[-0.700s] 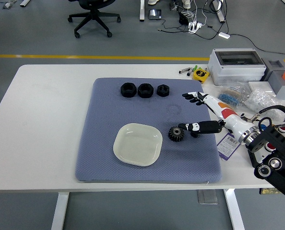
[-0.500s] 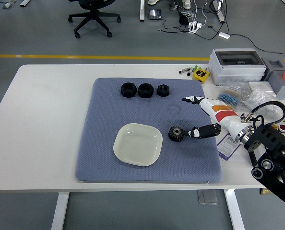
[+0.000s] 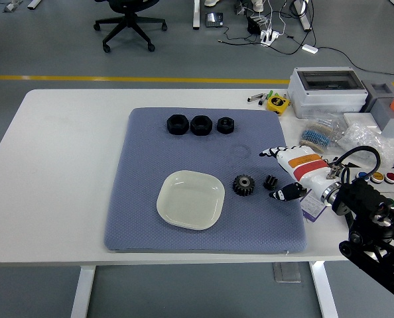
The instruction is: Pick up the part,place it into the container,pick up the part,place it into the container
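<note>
On the blue-grey mat [image 3: 184, 225], right of the pale square dish [image 3: 191, 199], the small black toothed gear [image 3: 243, 185] lies flat, not lifted. The robot's right hand [image 3: 286, 173] hangs just beside it, fingers loosely spread, holding nothing. The risk: a shallow pinch on those teeth could flick the gear away, or it drops short of the dish rim.

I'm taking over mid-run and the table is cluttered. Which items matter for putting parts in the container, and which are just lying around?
Part of the job:
- two black gears on the mat
- dish, empty
- right hand, beside the gears, holding nothing

Just lying about:
- three black nuts
- grey box
- yellow tape measure
- bags of small parts
- button panel
- office chair
</note>
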